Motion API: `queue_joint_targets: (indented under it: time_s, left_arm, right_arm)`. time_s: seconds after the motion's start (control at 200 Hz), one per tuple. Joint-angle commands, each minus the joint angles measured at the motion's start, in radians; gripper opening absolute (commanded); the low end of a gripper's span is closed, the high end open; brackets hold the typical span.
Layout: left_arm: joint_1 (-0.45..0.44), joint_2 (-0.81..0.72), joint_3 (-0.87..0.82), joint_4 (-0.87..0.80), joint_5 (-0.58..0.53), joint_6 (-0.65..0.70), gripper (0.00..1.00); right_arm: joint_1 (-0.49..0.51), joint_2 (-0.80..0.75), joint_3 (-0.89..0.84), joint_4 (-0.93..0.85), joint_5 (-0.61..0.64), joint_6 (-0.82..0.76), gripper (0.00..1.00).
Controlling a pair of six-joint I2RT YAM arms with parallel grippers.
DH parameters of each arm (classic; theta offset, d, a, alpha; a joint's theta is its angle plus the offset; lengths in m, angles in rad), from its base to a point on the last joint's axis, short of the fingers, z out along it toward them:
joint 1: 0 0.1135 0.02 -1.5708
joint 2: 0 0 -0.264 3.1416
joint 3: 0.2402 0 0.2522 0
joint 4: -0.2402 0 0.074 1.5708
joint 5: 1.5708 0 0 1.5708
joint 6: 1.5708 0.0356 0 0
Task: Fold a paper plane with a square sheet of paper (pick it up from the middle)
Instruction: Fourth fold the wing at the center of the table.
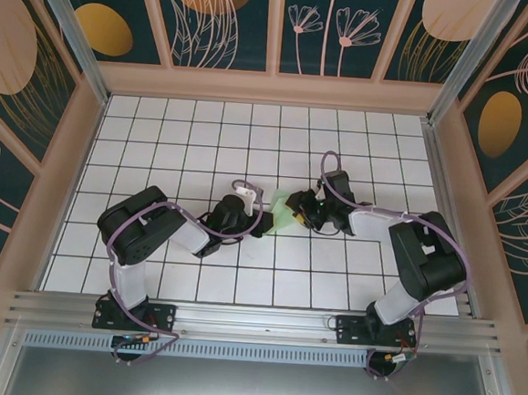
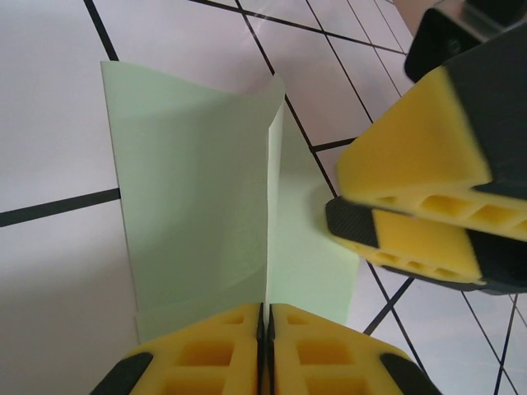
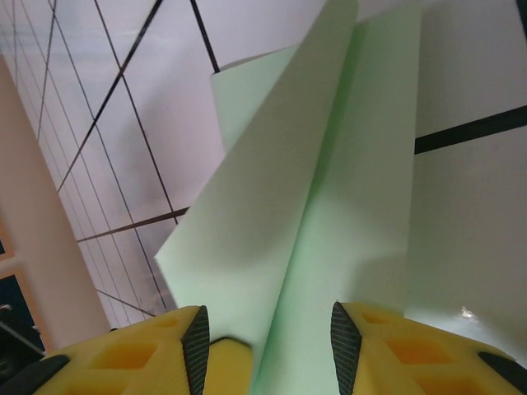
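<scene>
Yellow pads [image 2: 206, 350] of my left tool [image 2: 265, 317] sit closest to the lens, at 6 o'clock in the left wrist view. They are clenched on the raised centre crease of the mint-green paper [image 2: 198, 214]. From that crease one flap falls away toward 9 o'clock and the other toward 3 o'clock, over the white gridded surface [image 2: 58, 132]. My right tool [image 2: 362, 204] comes in at 3 o'clock, right at the paper's edge.

Through the right wrist camera, the right tool is partly closed: its pads [image 3: 193, 350] stand apart with the folded paper running up between them toward 12 o'clock. I can't see either pad pressing on it.

From above, the paper sits near the middle of the surface. The left tool is at its 9 o'clock and the right tool at its 3 o'clock, both just beside it.
</scene>
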Motion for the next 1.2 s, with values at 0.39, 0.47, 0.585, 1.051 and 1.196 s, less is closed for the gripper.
queue_joint_targets:
  time_s: [0.39, 0.47, 0.585, 1.051, 1.196]
  left_arm:
    - [0.003, 0.017, -0.007, 0.047, 0.040, -0.118, 0.15]
    - [0.005, 0.020, -0.006, 0.034, 0.040, -0.125, 0.15]
    - [0.007, 0.035, 0.001, 0.032, 0.060, -0.138, 0.16]
    - [0.054, -0.018, -0.006, 0.017, 0.139, -0.190, 0.35]
    - [0.067, -0.117, -0.015, -0.082, 0.106, -0.159, 0.40]
  right_arm:
    - [0.025, 0.105, 0.072, 0.027, -0.051, -0.024, 0.46]
    - [0.025, 0.119, 0.077, 0.017, -0.050, -0.026, 0.46]
    - [0.029, 0.140, 0.080, 0.001, -0.043, -0.028, 0.46]
    - [0.043, 0.205, 0.114, -0.190, 0.053, -0.042, 0.47]
    - [0.044, 0.226, 0.131, -0.248, 0.091, -0.038, 0.47]
